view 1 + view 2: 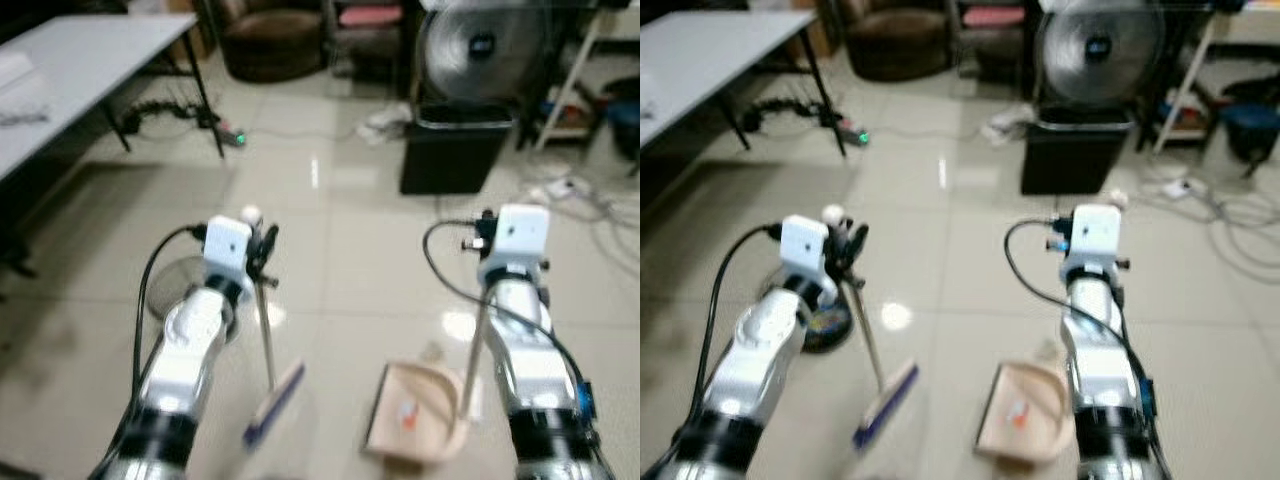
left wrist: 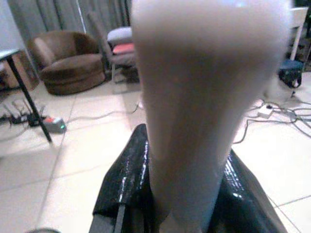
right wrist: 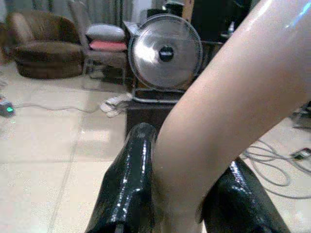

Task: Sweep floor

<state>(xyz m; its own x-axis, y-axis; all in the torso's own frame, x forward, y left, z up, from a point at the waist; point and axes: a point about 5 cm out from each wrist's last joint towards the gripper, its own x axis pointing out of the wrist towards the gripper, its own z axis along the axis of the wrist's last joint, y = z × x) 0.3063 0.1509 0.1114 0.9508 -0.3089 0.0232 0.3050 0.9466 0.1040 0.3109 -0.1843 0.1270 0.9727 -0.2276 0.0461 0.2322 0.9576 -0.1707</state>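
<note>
Broom (blurred), dustpan edge cut off

The broom handle is a pale blur at the left wrist, its top cut off by the frame edge; the dustpan handle is likewise smeared at the right wrist; the orange bit in the dustpan is too small to identify; the table runs off the picture's edge.

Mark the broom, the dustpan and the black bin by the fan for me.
broom (image 1: 275, 402): left eye view, on the brush head low on the floor.
dustpan (image 1: 412, 408): left eye view, on the beige tray's inside.
black bin (image 1: 452, 150): left eye view, on its front wall.
</note>
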